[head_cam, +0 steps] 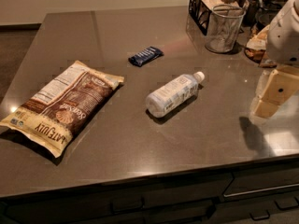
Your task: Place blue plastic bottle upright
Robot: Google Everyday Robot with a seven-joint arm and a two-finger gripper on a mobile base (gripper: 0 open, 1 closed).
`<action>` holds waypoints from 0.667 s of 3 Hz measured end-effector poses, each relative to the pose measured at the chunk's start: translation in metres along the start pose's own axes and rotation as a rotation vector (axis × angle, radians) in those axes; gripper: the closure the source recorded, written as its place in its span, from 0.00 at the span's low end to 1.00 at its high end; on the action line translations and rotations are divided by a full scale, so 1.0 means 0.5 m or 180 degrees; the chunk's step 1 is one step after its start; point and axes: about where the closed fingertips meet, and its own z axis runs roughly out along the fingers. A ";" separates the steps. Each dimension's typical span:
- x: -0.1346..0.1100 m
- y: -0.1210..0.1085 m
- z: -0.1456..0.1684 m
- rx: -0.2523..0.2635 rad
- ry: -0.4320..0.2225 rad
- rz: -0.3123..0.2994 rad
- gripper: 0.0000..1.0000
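Observation:
The blue plastic bottle [173, 94] is a small clear bottle with a white cap and a pale label. It lies on its side near the middle of the dark countertop [154, 134], cap pointing to the back right. My gripper [271, 94] hangs at the right edge of the view, above the counter and well to the right of the bottle, not touching it. Its cream-coloured fingers [264, 107] point down and to the left.
A large chip bag [65, 106] lies flat at the left. A small dark blue snack bar wrapper [145, 56] lies behind the bottle. A wire mesh cup [224, 28] and a black wire rack [205, 3] stand at the back right, with snack items behind them.

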 end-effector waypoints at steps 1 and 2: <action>0.000 0.000 0.000 0.0001 0.0000 -0.0001 0.00; -0.011 -0.011 0.009 -0.0020 -0.0046 -0.0104 0.00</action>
